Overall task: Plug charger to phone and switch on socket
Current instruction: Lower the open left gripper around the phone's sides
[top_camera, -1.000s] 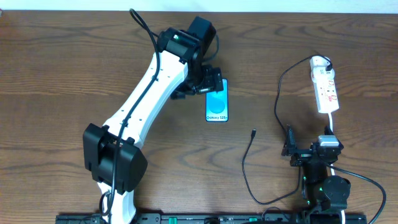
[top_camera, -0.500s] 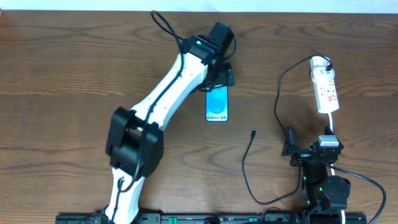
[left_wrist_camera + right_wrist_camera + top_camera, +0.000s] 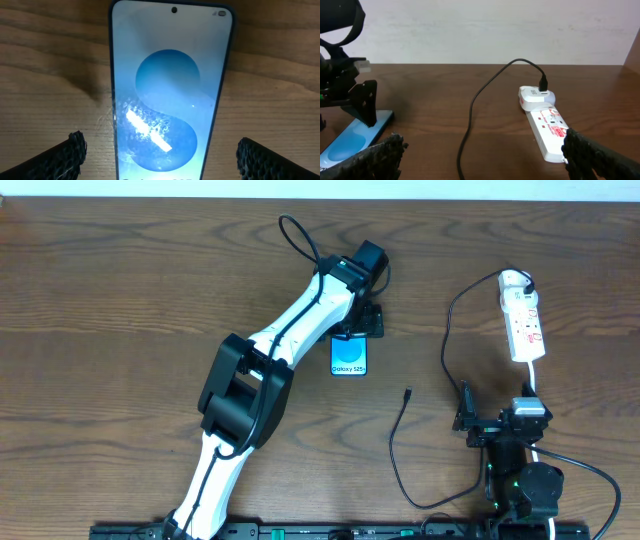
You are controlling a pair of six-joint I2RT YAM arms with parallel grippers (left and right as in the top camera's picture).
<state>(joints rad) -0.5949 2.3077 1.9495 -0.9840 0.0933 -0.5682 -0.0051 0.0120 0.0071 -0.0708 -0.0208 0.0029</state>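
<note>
Worktop (image 3: 120,270) of dark wood, two robot arms reaching in from its 6 o'clock edge. Phone (image 3: 348,358) lies flat, screen up, just right of centre, long axis running 12 to 6, name band at the 6 end. Left arm (image 3: 290,340) stretches over its 12 o'clock end. The left jaws are spread wide, one on each long side of the phone, clear of its edges and gripping nothing. Right arm (image 3: 515,455) sits folded at 5 o'clock; the right jaws are likewise parted and empty, facing 12. Charger (image 3: 391,448) trails loose: its plug tip (image 3: 407,392) rests at 4 o'clock of the phone, near but apart. Its adapter (image 3: 543,84) sits in the far end of the socket (image 3: 526,325), which lies at 2 o'clock.

Troubles I would expect: if the left jaws close off-centre, one side meets the frame first and the phone skids or twists, swinging its port away from the plug tip. If the phone is not held firmly, pushing the plug tip in merely shoves it toward 12. The plug tip is tiny and lies flat, so the right jaws may pinch it crooked or scrape the wood. The charger loops close by the right arm; a snag there could tug the adapter out or drag the socket.
</note>
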